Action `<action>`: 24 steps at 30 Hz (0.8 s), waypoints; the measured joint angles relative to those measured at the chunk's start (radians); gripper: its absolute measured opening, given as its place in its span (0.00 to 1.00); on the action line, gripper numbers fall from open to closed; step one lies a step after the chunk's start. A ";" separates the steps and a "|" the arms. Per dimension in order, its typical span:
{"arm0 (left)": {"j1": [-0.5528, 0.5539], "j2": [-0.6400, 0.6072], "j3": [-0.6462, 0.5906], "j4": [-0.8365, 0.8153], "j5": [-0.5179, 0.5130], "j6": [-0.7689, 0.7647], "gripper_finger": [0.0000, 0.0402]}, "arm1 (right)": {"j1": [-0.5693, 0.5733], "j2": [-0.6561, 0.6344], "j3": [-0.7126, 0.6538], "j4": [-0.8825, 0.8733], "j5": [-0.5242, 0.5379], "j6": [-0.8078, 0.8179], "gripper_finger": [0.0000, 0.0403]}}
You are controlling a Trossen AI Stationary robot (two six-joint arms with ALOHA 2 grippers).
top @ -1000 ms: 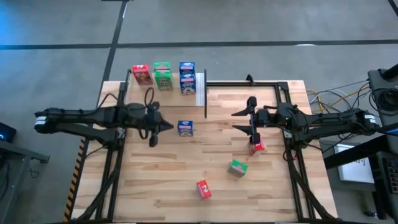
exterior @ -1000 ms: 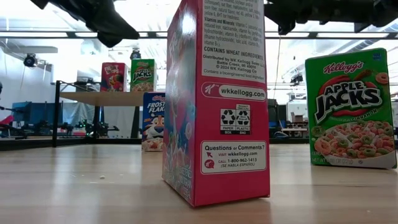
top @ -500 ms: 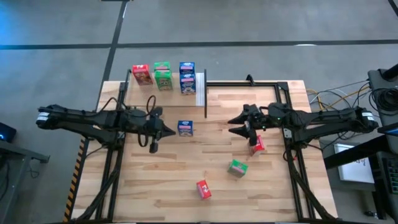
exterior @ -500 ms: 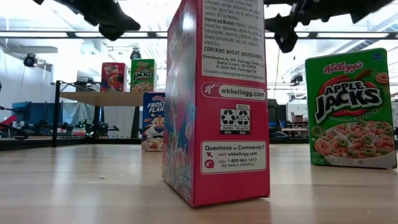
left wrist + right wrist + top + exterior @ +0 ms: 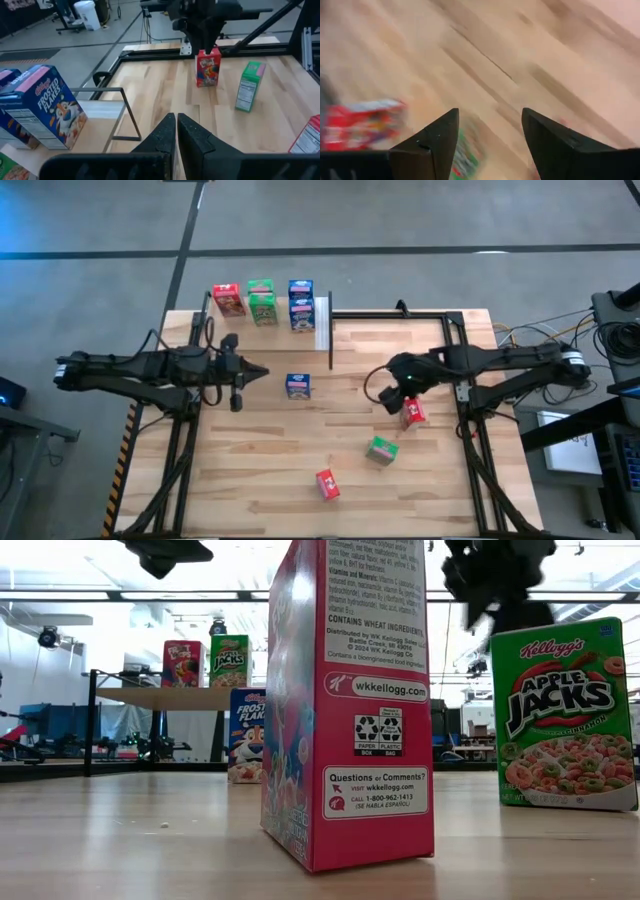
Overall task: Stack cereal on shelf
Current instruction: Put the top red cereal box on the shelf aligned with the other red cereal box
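Shelf (image 5: 322, 322): four boxes stacked, apparently.
Table (image 5: 260, 470): four boxes loose.
My right gripper (image 5: 395, 395): spread, empty, over red box (image 5: 413, 413).
My left gripper (image 5: 176, 131): clenched, empty.

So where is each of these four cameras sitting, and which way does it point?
High view: above the table, looking straight down; both arms show, left gripper and right gripper.
Low view: at tabletop height, looking level past a red cereal box; arm parts hang above.
Left wrist view: on the left arm, facing across the table; its shut fingers show.
Right wrist view: on the right arm, pointing down at the wooden tabletop; its open fingers show.
Shared: the high and left wrist views both show the green cereal box.
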 joint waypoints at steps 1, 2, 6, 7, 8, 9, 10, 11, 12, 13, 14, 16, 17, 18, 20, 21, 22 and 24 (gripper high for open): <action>0.000 -0.002 -0.001 0.000 0.000 -0.002 0.00 | 0.000 0.012 0.022 -0.081 0.012 0.028 0.51; 0.000 -0.003 -0.001 0.000 0.000 -0.002 0.00 | 0.000 0.024 0.043 -0.160 0.026 0.057 0.51; 0.000 0.003 -0.001 0.001 0.000 -0.002 0.00 | 0.002 0.060 0.098 -0.399 0.059 0.134 0.51; 0.000 0.006 -0.001 0.001 0.000 -0.002 0.00 | 0.002 0.066 0.101 -0.427 0.059 0.147 0.51; 0.000 0.009 -0.002 0.001 0.000 -0.002 0.00 | 0.002 0.070 0.101 -0.441 0.058 0.154 0.51; 0.000 0.012 -0.002 0.001 0.000 -0.002 0.00 | 0.005 0.073 0.098 -0.442 0.055 0.160 0.51; 0.000 0.015 -0.002 0.002 0.000 -0.002 0.00 | 0.008 0.074 0.092 -0.436 0.047 0.166 0.51; 0.000 0.019 -0.002 0.003 0.000 -0.002 0.00 | 0.013 0.077 0.084 -0.434 0.042 0.174 0.51; 0.000 0.022 -0.002 0.003 0.000 -0.002 0.00 | 0.018 0.080 0.077 -0.433 0.036 0.184 0.51; 0.000 0.025 -0.002 0.003 0.000 -0.002 0.00 | 0.024 0.082 0.068 -0.431 0.026 0.196 0.51; 0.000 0.027 -0.002 0.003 0.000 -0.002 0.00 | 0.032 0.084 0.059 -0.430 0.022 0.204 0.52; 0.000 0.031 -0.002 0.003 0.000 0.000 0.00 | 0.050 0.085 0.045 -0.428 0.021 0.219 0.54; 0.000 0.033 -0.002 0.003 0.000 0.004 0.00 | 0.059 0.085 0.040 -0.425 0.021 0.223 0.56; 0.000 0.034 -0.002 0.003 0.000 0.007 0.00 | 0.067 0.085 0.038 -0.419 0.021 0.224 0.57; 0.000 0.034 -0.002 0.003 0.000 0.014 0.00 | 0.081 0.085 0.038 -0.403 0.022 0.227 0.61; 0.000 0.034 -0.002 0.004 0.000 0.014 0.00 | 0.085 0.085 0.038 -0.403 0.022 0.231 0.63; 0.000 0.033 -0.002 0.004 -0.002 0.014 0.00 | 0.088 0.085 0.038 -0.403 0.023 0.237 0.65; 0.000 0.033 -0.002 0.003 -0.011 0.015 0.00 | 0.097 0.084 0.037 -0.394 0.035 0.256 0.68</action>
